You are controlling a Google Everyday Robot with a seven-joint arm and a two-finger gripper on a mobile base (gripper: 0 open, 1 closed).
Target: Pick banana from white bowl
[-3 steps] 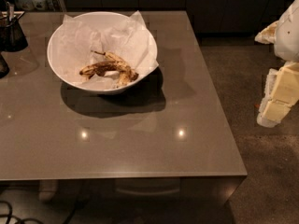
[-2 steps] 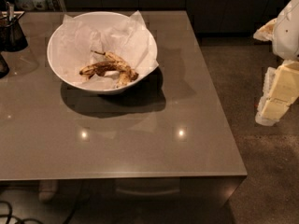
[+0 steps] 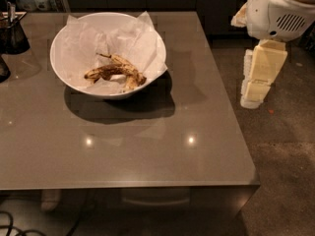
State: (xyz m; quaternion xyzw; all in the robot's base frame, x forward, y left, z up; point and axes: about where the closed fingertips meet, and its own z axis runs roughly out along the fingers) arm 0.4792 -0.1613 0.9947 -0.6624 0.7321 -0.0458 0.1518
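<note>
Grey glossy tabletop (image 3: 147, 151) bears the wide white paper-lined bowl (image 3: 118, 93) and brown overripe banana (image 3: 103, 72); the cream gripper (image 3: 257, 85) hangs well right, fully open, approach likely next.

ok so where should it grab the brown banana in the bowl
I'd grip the brown banana at its mid-curve, coming straight down: it lies flat on the paper in the white bowl. The gripper hangs right of the table.

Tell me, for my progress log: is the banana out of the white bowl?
No, the banana lies inside the white bowl, while the pincer hangs beside the table, far right of it.
</note>
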